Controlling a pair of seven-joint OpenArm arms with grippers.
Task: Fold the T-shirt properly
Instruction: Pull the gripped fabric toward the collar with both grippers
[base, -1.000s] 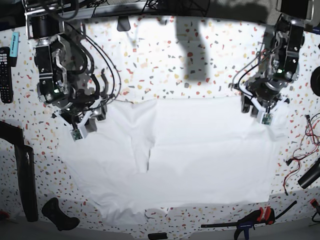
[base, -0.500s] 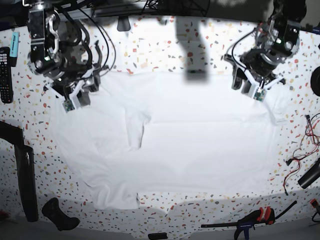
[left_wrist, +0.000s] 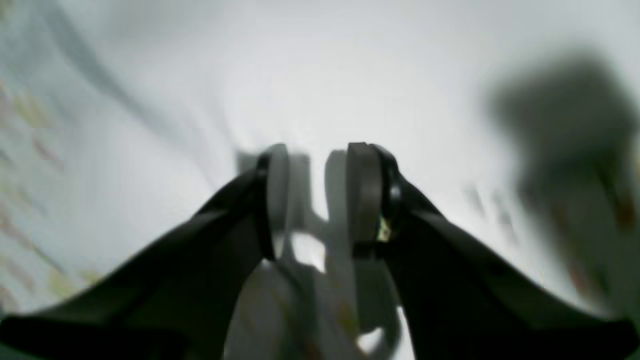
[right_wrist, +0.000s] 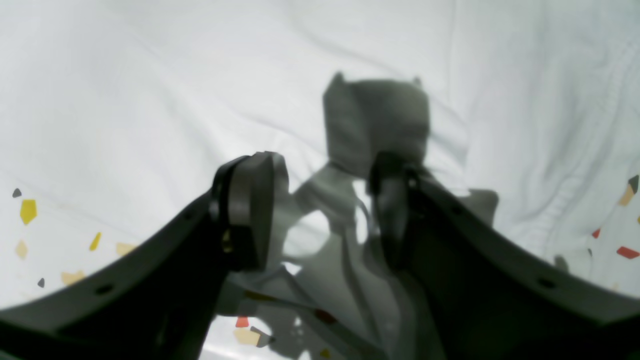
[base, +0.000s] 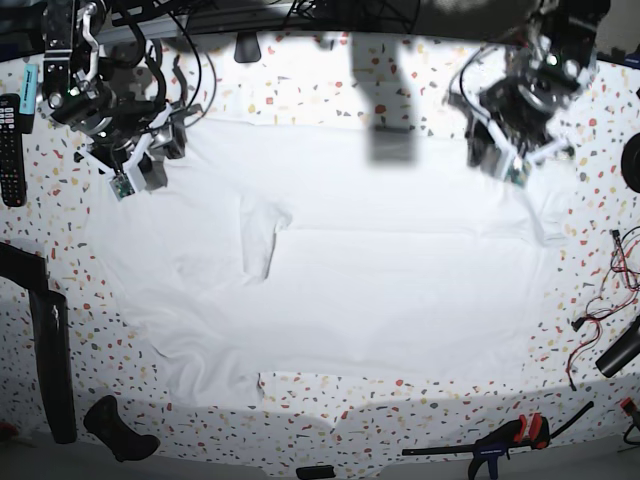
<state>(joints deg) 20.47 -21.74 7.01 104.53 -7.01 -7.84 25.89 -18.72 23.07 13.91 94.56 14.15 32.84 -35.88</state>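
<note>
Along the near edge of the speckled worktop a black controller-like object is seen toward the near left corner, and an orange-and-black clamp toward the near right corner. A red and black cable bundle lies by the right edge.

The T-shirt is spread nearly flat over the middle of the worktop, covering most of it. Its long axis is laid from the left edge toward the right edge. Which end is the collar cannot be told. A small raised fold is seen left of centre, and the near margin is wrinkled, with a flap turned toward the near edge.

Toward the far left corner the right tool is seen above the far left margin of the cloth. In the right wrist view its pads are parted with a clear gap, nothing is clamped between them, and white cloth lies below. Toward the far right corner the left tool is seen over the far right margin of the shirt. In the blurred left wrist view its pads are set moderately apart over the white cloth, with no fabric between them.

A remote control lies at the left edge.
</note>
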